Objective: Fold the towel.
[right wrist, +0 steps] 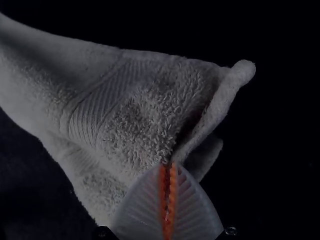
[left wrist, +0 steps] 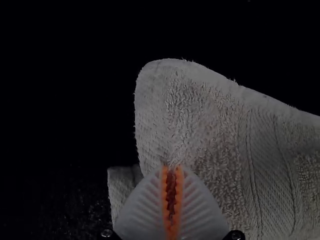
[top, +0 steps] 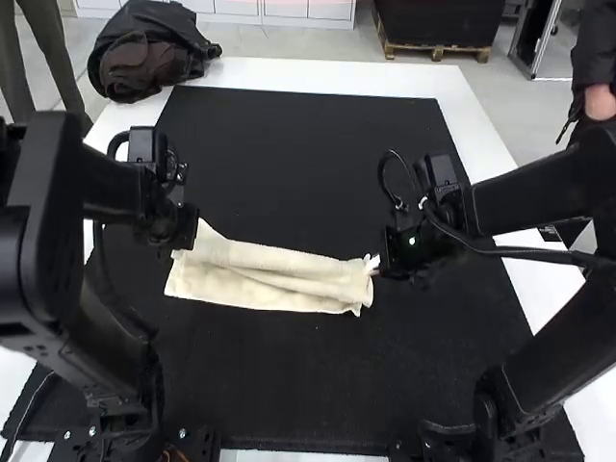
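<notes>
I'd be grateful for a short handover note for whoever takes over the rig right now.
Left gripper: closed on the towel near one end.
Right gripper: closed on it near the other end.
Towel: stretched between them over the black mat, in a long, layered strip.
Done: apparently one fold, somewhat rumpled.
Left: probably lay the held ends down, release and smooth.

The high view is brightly lit, while both wrist views are dim and largely near-black.

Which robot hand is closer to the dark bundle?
Left. The left gripper is on this side of the dark bundle, at the towel; the right gripper is farther off, to the right.
</notes>
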You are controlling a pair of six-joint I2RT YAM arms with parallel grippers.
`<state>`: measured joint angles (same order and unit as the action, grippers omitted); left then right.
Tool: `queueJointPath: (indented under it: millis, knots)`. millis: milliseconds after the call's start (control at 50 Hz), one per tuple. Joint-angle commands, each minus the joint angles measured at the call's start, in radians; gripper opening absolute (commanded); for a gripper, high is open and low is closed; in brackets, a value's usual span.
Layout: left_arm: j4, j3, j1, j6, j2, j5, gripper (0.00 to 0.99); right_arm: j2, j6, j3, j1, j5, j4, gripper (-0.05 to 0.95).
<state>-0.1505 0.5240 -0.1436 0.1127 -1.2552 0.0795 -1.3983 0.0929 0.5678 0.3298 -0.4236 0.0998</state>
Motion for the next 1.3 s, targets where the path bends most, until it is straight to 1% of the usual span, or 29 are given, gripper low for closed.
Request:
queueJointPath:
  millis: [0, 100, 220, 320, 460, 540, 640, 740, 820, 900, 1020, 1040, 1120, 1140, 1160, 1200, 1280]
  knots:
    - [-0.009, -0.013, -0.005, 0.015, 0.036, -0.007, 0.026, 0.024, -0.012, -0.008, 0.000, 0.003, -0.003, -0.02]
    - [-0.024, -0.021, -0.005, 0.013, 0.050, -0.009, 0.026, 0.024, -0.012, -0.013, 0.003, 0.005, -0.011, -0.02]
    - [-0.041, -0.012, -0.005, 0.016, 0.053, -0.014, 0.026, 0.015, -0.012, -0.025, 0.005, 0.006, -0.040, -0.02]
    - [-0.054, -0.009, -0.007, 0.045, 0.051, -0.018, 0.026, 0.002, -0.010, -0.031, 0.012, 0.009, -0.055, -0.02]
    - [-0.057, -0.019, -0.019, 0.088, 0.053, -0.050, 0.026, -0.004, -0.010, -0.036, 0.015, 0.019, -0.071, -0.02]
    - [-0.043, -0.033, -0.034, 0.119, 0.053, -0.078, 0.026, -0.010, -0.012, -0.037, 0.015, 0.022, -0.084, -0.02]
    - [-0.017, -0.051, -0.047, 0.142, 0.051, -0.086, 0.026, -0.022, -0.012, -0.037, 0.015, 0.034, -0.097, -0.01]
    - [0.008, -0.075, -0.047, 0.148, 0.050, -0.089, 0.028, -0.041, -0.016, -0.039, 0.015, 0.059, -0.115, 0.13]
    - [0.029, -0.091, -0.042, 0.153, 0.050, -0.098, 0.043, -0.051, -0.025, -0.039, 0.015, 0.085, -0.120, 0.28]
    - [0.051, -0.105, -0.042, 0.153, 0.050, -0.098, 0.190, -0.061, -0.025, -0.040, 0.015, 0.098, -0.123, 0.37]
    - [0.091, -0.121, -0.047, 0.153, 0.050, -0.104, 0.374, -0.065, -0.025, -0.042, 0.015, 0.101, -0.135, 0.56]
    - [0.095, -0.121, -0.047, 0.153, 0.050, -0.104, 0.438, -0.065, -0.025, -0.040, 0.015, 0.103, -0.135, 0.60]
    - [0.104, -0.121, -0.047, 0.153, 0.050, -0.106, 0.887, -0.065, -0.028, -0.039, 0.015, 0.108, -0.137, 0.82]
    - [0.106, -0.121, -0.045, 0.153, 0.050, -0.106, 0.944, -0.065, -0.028, -0.039, 0.015, 0.108, -0.135, 0.88]
    - [0.111, -0.122, -0.042, 0.153, 0.050, -0.109, 0.974, -0.065, -0.028, -0.037, 0.015, 0.108, -0.135, 0.90]
    - [0.124, -0.122, -0.042, 0.153, 0.050, -0.116, 0.974, -0.065, -0.028, -0.037, 0.015, 0.106, -0.135, 0.91]
    - [0.143, -0.119, -0.047, 0.153, 0.050, -0.116, 0.974, -0.065, -0.028, -0.036, 0.015, 0.097, -0.134, 0.91]
